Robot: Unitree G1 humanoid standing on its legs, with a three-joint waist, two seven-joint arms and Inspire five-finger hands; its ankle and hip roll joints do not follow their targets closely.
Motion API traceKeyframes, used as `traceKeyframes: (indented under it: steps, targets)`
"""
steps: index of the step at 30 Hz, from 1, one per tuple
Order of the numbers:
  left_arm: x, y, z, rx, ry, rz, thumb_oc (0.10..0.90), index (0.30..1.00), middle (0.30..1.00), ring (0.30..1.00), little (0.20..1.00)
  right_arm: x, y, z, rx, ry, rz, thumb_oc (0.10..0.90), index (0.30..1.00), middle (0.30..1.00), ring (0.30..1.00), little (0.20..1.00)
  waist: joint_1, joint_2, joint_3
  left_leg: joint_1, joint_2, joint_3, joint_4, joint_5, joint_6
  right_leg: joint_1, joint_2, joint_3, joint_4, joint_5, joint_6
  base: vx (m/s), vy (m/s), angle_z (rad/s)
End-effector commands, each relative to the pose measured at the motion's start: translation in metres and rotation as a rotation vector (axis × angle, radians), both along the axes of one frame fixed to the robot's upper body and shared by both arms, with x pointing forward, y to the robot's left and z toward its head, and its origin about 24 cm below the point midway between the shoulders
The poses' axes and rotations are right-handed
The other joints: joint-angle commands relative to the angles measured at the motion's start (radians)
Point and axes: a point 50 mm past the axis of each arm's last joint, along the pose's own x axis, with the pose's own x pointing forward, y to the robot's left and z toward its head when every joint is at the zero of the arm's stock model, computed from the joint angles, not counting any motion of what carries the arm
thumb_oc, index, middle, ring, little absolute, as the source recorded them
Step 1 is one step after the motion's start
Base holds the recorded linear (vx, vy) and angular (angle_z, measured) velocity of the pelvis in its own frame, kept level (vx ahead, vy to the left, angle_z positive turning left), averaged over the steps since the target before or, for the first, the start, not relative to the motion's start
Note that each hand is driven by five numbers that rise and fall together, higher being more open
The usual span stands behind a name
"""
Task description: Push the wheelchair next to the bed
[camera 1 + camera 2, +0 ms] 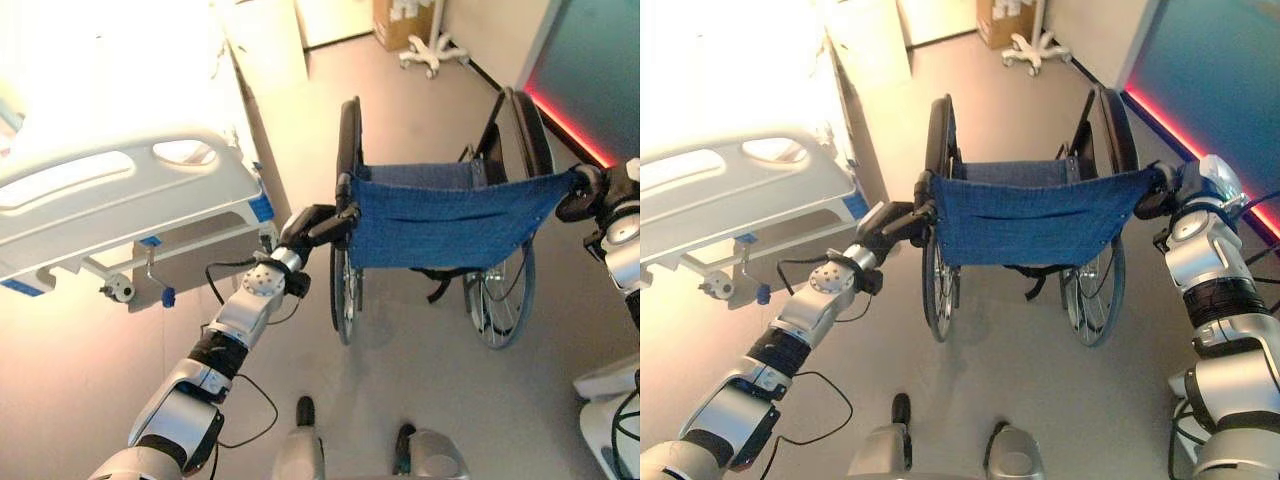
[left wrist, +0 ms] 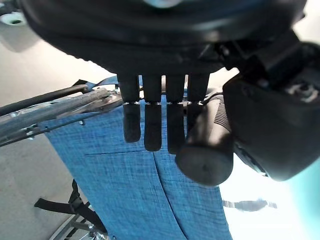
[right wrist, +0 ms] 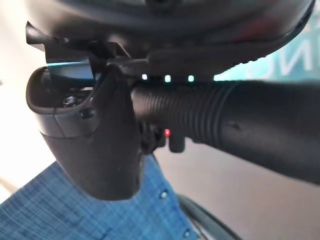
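The wheelchair [image 1: 440,215], with a blue cloth backrest and black wheels, stands in front of me with its back toward me. My left hand [image 1: 308,226] grips its left push handle [image 2: 207,145]; fingers [image 2: 152,125] hang over the blue cloth on one side and the thumb is on the other. My right hand [image 1: 585,190] is closed round the ribbed right push handle [image 3: 210,117], thumb [image 3: 107,145] across it. The bed [image 1: 120,190] with its white footboard lies to the left, a strip of floor between it and the chair.
A white cabinet [image 1: 265,40] stands past the bed's far corner. A wheeled stand base [image 1: 432,52] and a cardboard box [image 1: 400,20] sit at the back. A wall with a red-lit skirting strip [image 1: 570,125] runs along the right.
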Motion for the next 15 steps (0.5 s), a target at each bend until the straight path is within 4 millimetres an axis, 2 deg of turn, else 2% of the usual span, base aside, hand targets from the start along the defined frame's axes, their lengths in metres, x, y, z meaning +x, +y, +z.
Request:
traceKeyframes:
  steps: [1,3,4,6,7,8,9,10,11,13,14,15]
  targets:
    - [-0.011,0.036,-0.017,0.209,0.042,0.039,0.4,0.3,0.3,0.3,0.3,0.033,0.107,-0.012,0.009,-0.017,0.493,0.4,0.3,0.3,0.3,0.3,0.136,-0.054,0.081,0.092,-0.052,0.011,0.155,-0.268,0.007,0.032,0.025,0.085,-0.05,0.133,0.048,0.34,-0.307,0.19]
    - [-0.015,0.037,-0.021,0.209,0.041,0.034,0.4,0.3,0.3,0.3,0.3,0.033,0.111,-0.016,0.011,-0.024,0.493,0.4,0.3,0.3,0.3,0.3,0.168,-0.044,0.1,0.026,-0.108,0.035,0.151,-0.246,0.006,0.087,0.054,0.082,-0.068,0.126,0.046,0.32,-0.17,0.07]
    - [-0.019,0.039,-0.026,0.212,0.037,0.034,0.4,0.3,0.3,0.3,0.3,0.035,0.116,-0.017,0.013,-0.031,0.503,0.4,0.3,0.3,0.3,0.3,0.211,-0.024,0.121,-0.063,-0.151,0.057,0.133,-0.179,-0.001,0.151,0.093,0.089,-0.096,0.115,0.04,0.39,-0.152,-0.06]
    - [-0.021,0.04,-0.029,0.21,0.035,0.037,0.4,0.3,0.3,0.3,0.3,0.036,0.117,-0.017,0.012,-0.03,0.512,0.4,0.3,0.3,0.3,0.3,0.235,-0.015,0.13,-0.085,-0.168,0.069,0.112,-0.148,-0.006,0.183,0.109,0.098,-0.106,0.106,0.037,0.38,-0.077,-0.32]
    - [-0.025,0.043,-0.032,0.209,0.036,0.041,0.4,0.3,0.3,0.3,0.3,0.037,0.12,-0.017,0.007,-0.022,0.525,0.4,0.3,0.3,0.3,0.3,0.264,-0.003,0.129,-0.115,-0.187,0.098,0.079,-0.105,-0.01,0.222,0.131,0.103,-0.115,0.094,0.033,0.49,-0.022,-1.05]
    - [-0.027,0.043,-0.033,0.204,0.028,0.039,0.4,0.3,0.3,0.3,0.3,0.038,0.122,-0.017,-0.003,-0.016,0.536,0.4,0.3,0.3,0.3,0.3,0.283,0.003,0.123,-0.12,-0.193,0.135,0.071,-0.09,-0.006,0.245,0.144,0.1,-0.118,0.081,0.026,0.6,0.005,-1.3]
    - [-0.028,0.043,-0.032,0.194,0.024,0.041,0.4,0.3,0.3,0.3,0.3,0.038,0.123,-0.016,-0.006,-0.016,0.547,0.4,0.3,0.3,0.3,0.3,0.287,-0.01,0.11,-0.103,-0.202,0.172,0.083,-0.152,0.011,0.252,0.133,0.088,-0.098,0.048,0.024,0.38,0.057,-1.07]
    - [-0.028,0.044,-0.033,0.19,0.027,0.045,0.4,0.3,0.3,0.3,0.3,0.039,0.124,-0.016,-0.001,-0.019,0.551,0.4,0.3,0.3,0.3,0.3,0.291,-0.005,0.105,-0.099,-0.189,0.198,0.086,-0.163,0.034,0.242,0.136,0.077,-0.092,0.055,0.019,0.43,0.106,-0.69]
    - [-0.029,0.049,-0.035,0.188,0.043,0.075,0.4,0.3,0.3,0.3,0.3,0.038,0.128,-0.026,0.038,-0.012,0.569,0.4,0.3,0.3,0.3,0.3,0.307,-0.027,0.08,-0.085,-0.206,0.187,0.101,-0.235,0.069,0.263,0.121,0.087,-0.062,0.036,0.035,0.33,0.095,-0.5]
    - [-0.029,0.055,-0.034,0.208,0.035,0.094,0.4,0.3,0.3,0.3,0.3,0.035,0.131,-0.036,0.045,-0.003,0.573,0.4,0.3,0.3,0.3,0.3,0.314,-0.055,0.065,-0.063,-0.203,0.177,0.111,-0.276,0.106,0.263,0.105,0.084,-0.031,0.04,0.049,0.38,0.078,-0.41]
    - [-0.029,0.057,-0.034,0.221,0.031,0.104,0.4,0.3,0.3,0.3,0.3,0.033,0.13,-0.042,0.052,0.006,0.574,0.4,0.3,0.3,0.3,0.3,0.315,-0.058,0.052,-0.047,-0.19,0.181,0.096,-0.276,0.111,0.259,0.093,0.069,0.0,0.066,0.067,0.25,0.066,-0.21]
    - [-0.029,0.057,-0.034,0.221,0.031,0.104,0.4,0.3,0.3,0.3,0.3,0.033,0.13,-0.042,0.052,0.006,0.575,0.4,0.3,0.3,0.3,0.3,0.314,-0.061,0.055,-0.044,-0.194,0.181,0.097,-0.279,0.112,0.26,0.089,0.069,0.005,0.061,0.069,0.23,0.067,0.13]
